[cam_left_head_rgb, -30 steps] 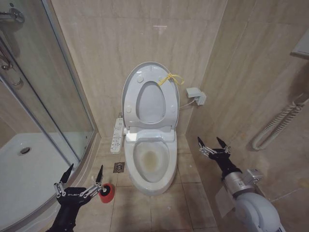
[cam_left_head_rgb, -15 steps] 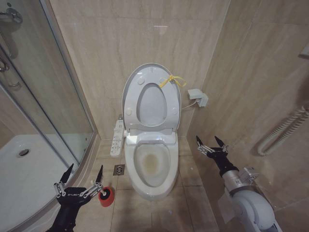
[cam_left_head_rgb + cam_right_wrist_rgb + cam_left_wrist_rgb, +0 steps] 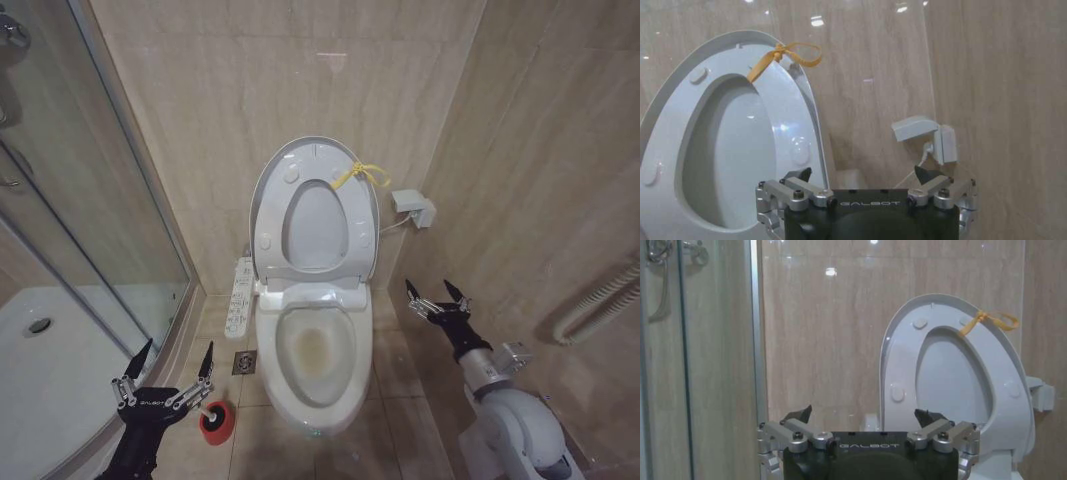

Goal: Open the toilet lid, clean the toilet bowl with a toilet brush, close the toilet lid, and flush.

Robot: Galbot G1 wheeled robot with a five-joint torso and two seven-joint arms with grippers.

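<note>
Camera has tilted; red holder cup (image 3: 216, 421) sits beside left end effector (image 3: 172, 361).

From head height we look forward and down at the toilet bowl (image 3: 316, 350) against the tiled wall, both arms low at the frame's sides. Our two wrist cameras sit low and nearer, facing the wall; both share the raised toilet lid (image 3: 953, 385) (image 3: 720, 145) with the head view.

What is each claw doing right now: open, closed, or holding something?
Left claw: open, holding nothing, low beside the shower glass.
Right claw: open, holding nothing, to the right of the toilet bowl.
</note>
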